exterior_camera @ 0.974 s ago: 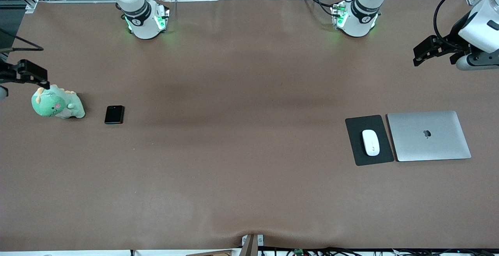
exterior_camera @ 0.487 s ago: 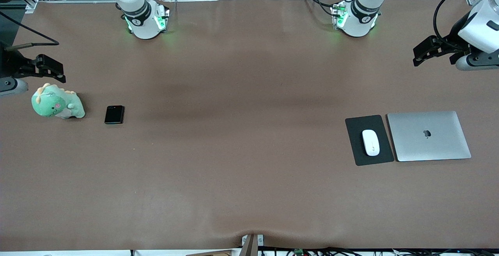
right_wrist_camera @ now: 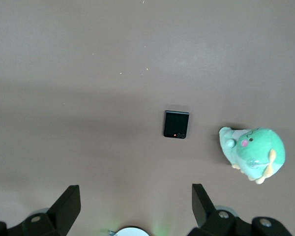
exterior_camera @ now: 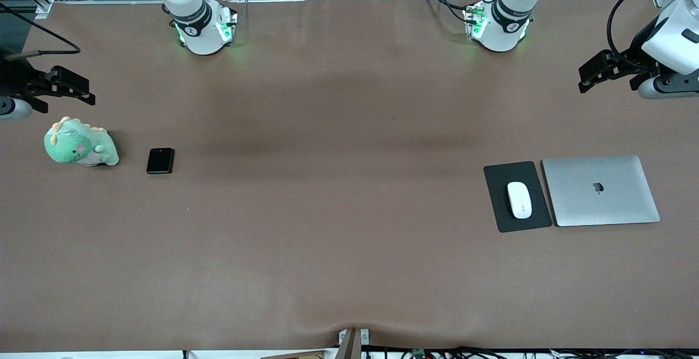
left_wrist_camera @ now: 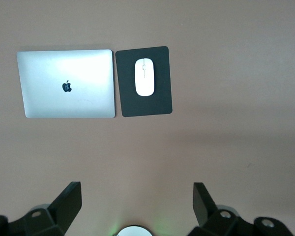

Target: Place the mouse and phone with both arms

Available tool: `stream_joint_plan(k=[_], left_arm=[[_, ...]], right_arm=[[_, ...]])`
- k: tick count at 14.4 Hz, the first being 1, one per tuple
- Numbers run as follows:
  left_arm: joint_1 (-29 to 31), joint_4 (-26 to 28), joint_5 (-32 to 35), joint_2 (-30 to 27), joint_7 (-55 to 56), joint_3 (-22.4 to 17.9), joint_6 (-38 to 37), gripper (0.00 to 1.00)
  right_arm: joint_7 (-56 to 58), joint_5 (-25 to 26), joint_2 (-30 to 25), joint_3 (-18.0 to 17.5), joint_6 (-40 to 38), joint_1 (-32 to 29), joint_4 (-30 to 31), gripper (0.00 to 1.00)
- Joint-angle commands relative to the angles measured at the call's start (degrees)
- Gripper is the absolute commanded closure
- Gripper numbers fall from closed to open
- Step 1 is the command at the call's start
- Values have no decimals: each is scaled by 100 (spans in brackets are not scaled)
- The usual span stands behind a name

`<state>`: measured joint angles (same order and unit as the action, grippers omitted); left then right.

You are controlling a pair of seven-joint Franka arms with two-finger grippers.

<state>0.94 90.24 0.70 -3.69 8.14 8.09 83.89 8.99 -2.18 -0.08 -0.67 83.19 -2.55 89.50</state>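
Note:
The white mouse [exterior_camera: 519, 200] lies on a dark grey pad [exterior_camera: 502, 219] toward the left arm's end of the table. It also shows in the left wrist view [left_wrist_camera: 144, 77] on the pad [left_wrist_camera: 160, 104]. The black folded phone [exterior_camera: 160, 160] lies flat on the table toward the right arm's end, and in the right wrist view [right_wrist_camera: 176, 124]. My left gripper [exterior_camera: 583, 79] hangs open and empty over bare table at its end [left_wrist_camera: 137, 201]. My right gripper [exterior_camera: 86, 92] hangs open and empty over bare table by the plush [right_wrist_camera: 135, 201].
A green plush dinosaur [exterior_camera: 79, 146] sits beside the phone, closer to the table's end; it shows in the right wrist view [right_wrist_camera: 253, 152]. A closed silver laptop [exterior_camera: 600, 190] lies beside the pad, also in the left wrist view [left_wrist_camera: 66, 83]. Brown cloth covers the table.
My right gripper has moved off the dinosaur's head toward the table's middle and the robots' bases. The left arm, mouse and phone have not moved.

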Motion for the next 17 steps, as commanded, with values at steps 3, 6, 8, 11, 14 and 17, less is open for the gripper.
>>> stream_joint_plan(k=[3, 6, 8, 11, 14, 17], left_arm=[[2, 46, -9, -97, -67, -1, 22, 0], [11, -42, -9, -80, -75, -9, 22, 0], [11, -51, -17, -79, -84, -18, 22, 0], [11, -130, -17, -9, -93, -10, 13, 0], [11, -130, -26, 8, -93, -10, 13, 0], [2, -121, -35, 43, -84, -10, 13, 0]], right_arm=[[-187, -116, -220, -47, 136, -105, 260, 0], [-187, -107, -220, -47, 215, -70, 260, 0], [-179, -107, -211, -47, 224, -87, 260, 0], [-179, -55, -211, -47, 285, -88, 269, 0], [-179, -46, -211, -47, 321, -88, 295, 0], [-187, -46, -220, -47, 321, -79, 304, 0]])
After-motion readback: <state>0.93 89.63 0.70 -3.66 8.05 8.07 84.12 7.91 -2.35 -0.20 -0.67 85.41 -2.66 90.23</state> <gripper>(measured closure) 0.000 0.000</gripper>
